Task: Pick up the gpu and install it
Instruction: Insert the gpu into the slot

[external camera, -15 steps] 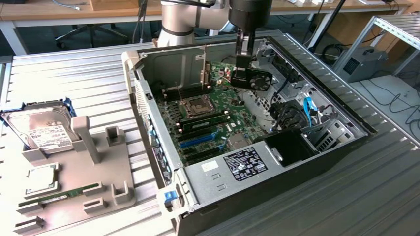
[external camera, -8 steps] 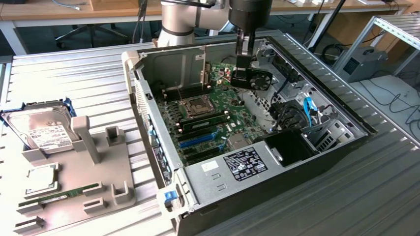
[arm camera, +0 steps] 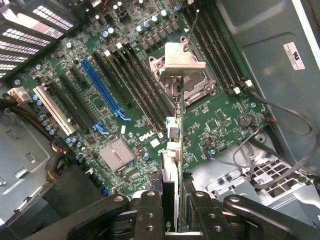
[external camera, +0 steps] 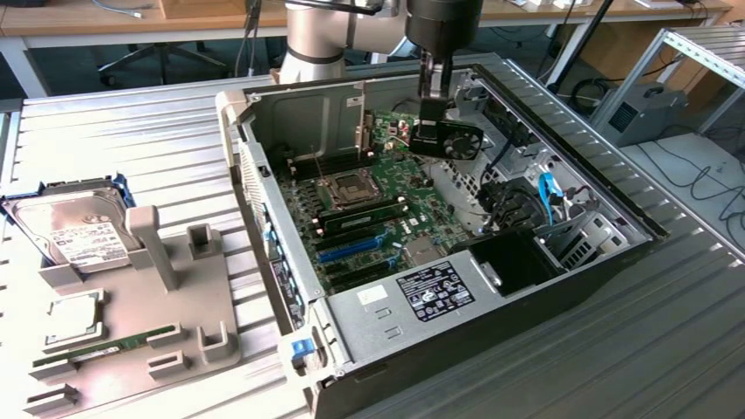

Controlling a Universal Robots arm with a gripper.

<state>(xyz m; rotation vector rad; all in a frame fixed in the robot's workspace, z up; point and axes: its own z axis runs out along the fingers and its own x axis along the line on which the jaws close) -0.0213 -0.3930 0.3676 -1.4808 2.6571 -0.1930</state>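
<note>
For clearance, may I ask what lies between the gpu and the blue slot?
Wrist view: black motherboard slots lie between the gpu and the blue slot.

The table (external camera: 140,131) is ribbed bare metal with a dull silver sheen. The computer case (external camera: 524,340) on it is matt black outside and plain grey sheet metal inside. In the case, the green circuit board (arm camera: 220,125) has a slight gloss, with a glossy blue plastic slot (arm camera: 102,90) and a finned bright metal heatsink (arm camera: 117,152). The graphics card (external camera: 454,140) is black with a smooth silver metal bracket (arm camera: 182,60), the hand (arm camera: 172,207) is matt black, the holder (external camera: 163,297) is matt grey plastic, and the hard drive (external camera: 76,231) is shiny metal with a white paper label.
</note>
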